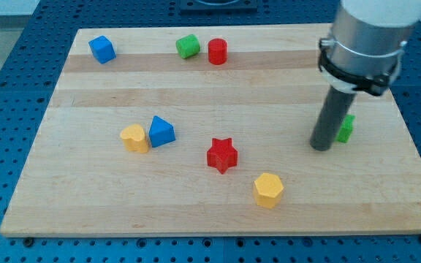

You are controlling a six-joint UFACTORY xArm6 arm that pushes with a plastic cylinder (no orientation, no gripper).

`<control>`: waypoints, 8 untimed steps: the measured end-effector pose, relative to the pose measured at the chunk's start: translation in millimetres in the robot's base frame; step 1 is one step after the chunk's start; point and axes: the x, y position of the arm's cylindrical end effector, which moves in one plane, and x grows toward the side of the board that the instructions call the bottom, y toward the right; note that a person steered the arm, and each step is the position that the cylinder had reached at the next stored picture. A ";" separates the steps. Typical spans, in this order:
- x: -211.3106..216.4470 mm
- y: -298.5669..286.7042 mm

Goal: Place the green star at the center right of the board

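Note:
The green star (346, 128) lies near the view's right edge of the wooden board (225, 212), about mid-height, and the rod hides most of it. My tip (321, 147) rests on the board against the star's left side, slightly below it. Only the star's right part shows.
A blue cube (101, 49), a green cylinder (188, 46) and a red cylinder (218, 52) sit along the top. A yellow block (134, 137) touches a blue triangular block (161, 131) at centre left. A red star (222, 155) and a yellow hexagon (268, 190) lie lower centre.

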 end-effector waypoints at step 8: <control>-33.0 14.6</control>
